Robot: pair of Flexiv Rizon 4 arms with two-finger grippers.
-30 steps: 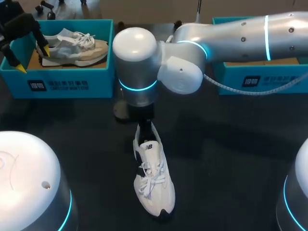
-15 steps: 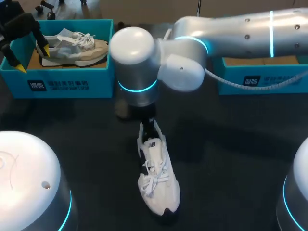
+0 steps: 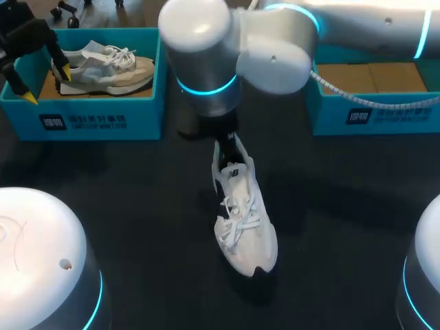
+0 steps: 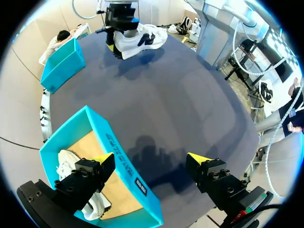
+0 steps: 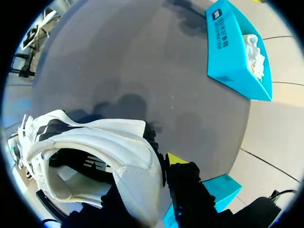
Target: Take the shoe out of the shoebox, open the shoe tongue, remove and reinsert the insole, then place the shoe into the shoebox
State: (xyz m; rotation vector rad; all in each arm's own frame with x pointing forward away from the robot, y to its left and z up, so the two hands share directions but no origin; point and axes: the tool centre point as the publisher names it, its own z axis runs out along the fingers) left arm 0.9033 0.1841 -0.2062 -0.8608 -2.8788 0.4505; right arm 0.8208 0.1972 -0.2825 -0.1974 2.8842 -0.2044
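My right gripper [image 3: 225, 148] is shut on the heel collar of a white shoe [image 3: 244, 227] with white laces. The shoe hangs over the middle of the dark table, toe pointing toward the near edge, with a shadow under it. In the right wrist view the heel [image 5: 95, 147] sits against the one yellow-tipped finger [image 5: 173, 160] that shows; the other finger is hidden by the shoe. My left gripper [image 3: 47, 84] stands open at the far left over the left teal shoebox [image 3: 89, 113]. In its own view, the left gripper [image 4: 151, 159] holds nothing.
The left shoebox holds a grey and beige shoe [image 3: 103, 65]. A second teal shoebox [image 3: 371, 113] with a cardboard floor stands at the back right, partly under my right arm. Two white rounded arm bases fill the near corners.
My right arm has risen and shifted right with the white shoe, which now hangs higher and further right. The left arm has not moved.
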